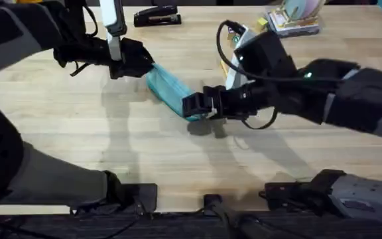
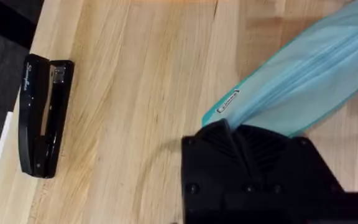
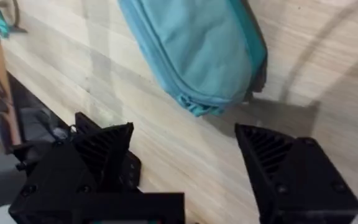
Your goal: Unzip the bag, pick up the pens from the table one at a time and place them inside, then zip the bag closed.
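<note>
The teal bag (image 1: 170,87) is held up slanted above mid-table, and its zipper looks closed in the left wrist view. My left gripper (image 1: 138,64) is shut on the bag's far-left end (image 2: 291,87), with the fabric running into the black jaws (image 2: 253,134). My right gripper (image 1: 197,105) is at the bag's other, nearer end. It is open, and the rounded end of the bag (image 3: 197,56) lies just beyond the gap between its fingers (image 3: 185,134), untouched. The pens are out of view.
A black stapler (image 1: 156,16) (image 2: 42,115) lies at the table's far edge, beyond the left gripper. A rack with colourful plates sits at the far right, with a white object (image 1: 241,38) beside it under the right arm. The near table is bare wood (image 1: 144,153).
</note>
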Controlling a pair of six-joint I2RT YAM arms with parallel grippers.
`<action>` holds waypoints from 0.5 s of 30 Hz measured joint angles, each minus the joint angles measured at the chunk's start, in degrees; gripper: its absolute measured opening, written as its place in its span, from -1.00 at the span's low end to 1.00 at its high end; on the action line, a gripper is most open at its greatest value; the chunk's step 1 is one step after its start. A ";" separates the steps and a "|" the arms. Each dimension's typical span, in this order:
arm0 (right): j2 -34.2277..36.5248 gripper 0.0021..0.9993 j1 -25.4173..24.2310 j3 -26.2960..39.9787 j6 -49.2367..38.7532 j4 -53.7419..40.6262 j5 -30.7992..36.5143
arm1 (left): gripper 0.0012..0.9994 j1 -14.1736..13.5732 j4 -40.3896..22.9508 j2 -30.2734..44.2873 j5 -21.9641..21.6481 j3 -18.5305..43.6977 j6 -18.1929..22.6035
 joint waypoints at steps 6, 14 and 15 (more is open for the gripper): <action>0.00 0.99 1.38 -4.21 5.23 8.07 -0.04 | -0.92 0.00 0.00 0.00 0.00 0.00 0.00; 0.00 0.99 1.70 -4.63 7.71 11.81 1.65 | -0.92 0.00 0.00 0.00 0.00 0.00 0.00; 0.00 0.99 1.70 -4.66 7.75 12.55 1.66 | -0.92 0.00 0.00 0.00 0.00 0.00 0.00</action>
